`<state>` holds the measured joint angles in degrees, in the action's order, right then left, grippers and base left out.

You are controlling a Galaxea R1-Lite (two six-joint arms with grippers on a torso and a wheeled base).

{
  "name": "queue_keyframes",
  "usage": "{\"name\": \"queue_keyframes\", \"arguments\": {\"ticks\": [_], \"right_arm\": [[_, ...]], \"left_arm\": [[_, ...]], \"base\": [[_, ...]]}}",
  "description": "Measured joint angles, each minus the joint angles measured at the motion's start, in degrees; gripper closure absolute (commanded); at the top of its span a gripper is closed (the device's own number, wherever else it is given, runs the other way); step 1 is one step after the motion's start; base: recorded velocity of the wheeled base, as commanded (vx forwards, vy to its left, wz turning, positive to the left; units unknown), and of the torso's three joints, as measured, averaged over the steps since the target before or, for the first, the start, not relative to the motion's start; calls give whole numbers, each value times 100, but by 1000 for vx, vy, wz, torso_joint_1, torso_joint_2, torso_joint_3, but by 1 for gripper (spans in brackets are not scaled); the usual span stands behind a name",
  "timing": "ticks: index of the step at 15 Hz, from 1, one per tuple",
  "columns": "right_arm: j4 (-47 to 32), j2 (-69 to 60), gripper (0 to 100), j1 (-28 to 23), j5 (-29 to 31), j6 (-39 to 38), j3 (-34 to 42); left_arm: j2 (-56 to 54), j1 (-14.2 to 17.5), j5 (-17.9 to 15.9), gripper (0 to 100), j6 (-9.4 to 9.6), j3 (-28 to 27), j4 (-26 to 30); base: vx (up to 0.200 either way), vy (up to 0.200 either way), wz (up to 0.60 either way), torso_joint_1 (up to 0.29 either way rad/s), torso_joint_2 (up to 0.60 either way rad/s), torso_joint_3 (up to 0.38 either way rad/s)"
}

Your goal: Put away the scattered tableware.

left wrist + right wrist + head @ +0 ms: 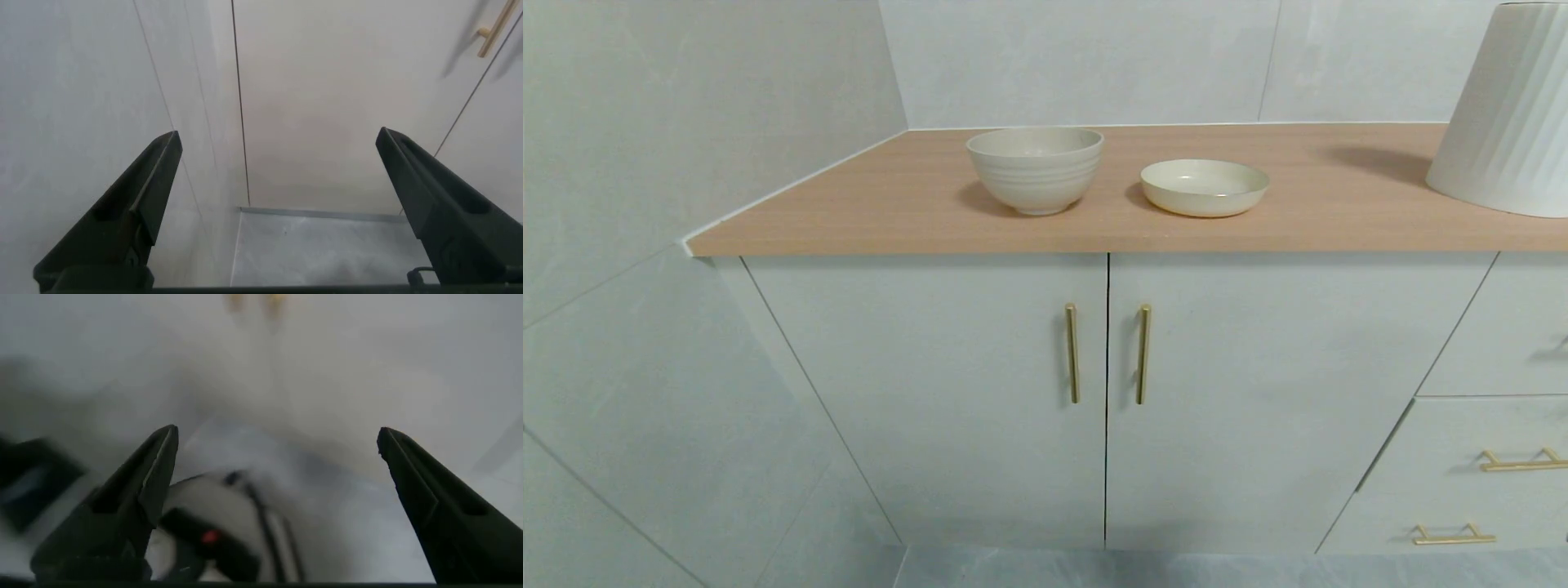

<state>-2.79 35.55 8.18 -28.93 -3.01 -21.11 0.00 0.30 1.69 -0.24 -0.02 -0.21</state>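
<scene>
Left hand (278, 135): fingers spread wide, holding nothing, facing a pale cabinet door (327, 106) low by the floor. Right hand (278, 430): likewise spread. Deep cream ribbed ceramic bowl (1035, 169) and shallow cream dish (1204, 186), its inside bare: near each other, apart, on the wooden desk (866, 212), above both hands.

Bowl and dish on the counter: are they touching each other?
Apart. The head view shows a strip of bare counter between the bowl and the dish.
</scene>
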Motion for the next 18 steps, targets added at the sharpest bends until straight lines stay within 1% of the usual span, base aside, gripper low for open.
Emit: {"name": "queue_keyframes", "arguments": {"ticks": [3, 6, 9, 12, 14, 15, 18], "right_arm": [[1412, 1902, 0, 898, -167, -183, -341], [2772, 3722, 0, 1392, -274, -610, -855], [3424, 5114, 0, 1790, -386, -1326, -1769], [4025, 6071, 0, 2020, -405, -1660, -2403], [4585, 6533, 0, 2072, -230, -1686, -2494], [4838, 6734, 0, 2078, -46, -1686, -2494], [5332, 7112, 0, 2116, 46, -1691, -2494]], "left_arm": [[0, 0, 0, 0, 0, 0, 5], [0, 2, 0, 0, 0, 2, 2], [0, 2, 0, 0, 2, 2, 5], [0, 2, 2, 0, 0, 2, 0], [0, 2, 0, 0, 2, 2, 0], [0, 2, 0, 0, 0, 2, 2], [0, 0, 0, 0, 0, 0, 0]], "base": [[0, 0, 0, 0, 0, 0], [0, 0, 0, 0, 0, 0], [0, 0, 0, 0, 0, 0], [0, 0, 0, 0, 0, 0], [0, 0, 0, 0, 0, 0], [0, 0, 0, 0, 0, 0], [0, 0, 0, 0, 0, 0]]}}
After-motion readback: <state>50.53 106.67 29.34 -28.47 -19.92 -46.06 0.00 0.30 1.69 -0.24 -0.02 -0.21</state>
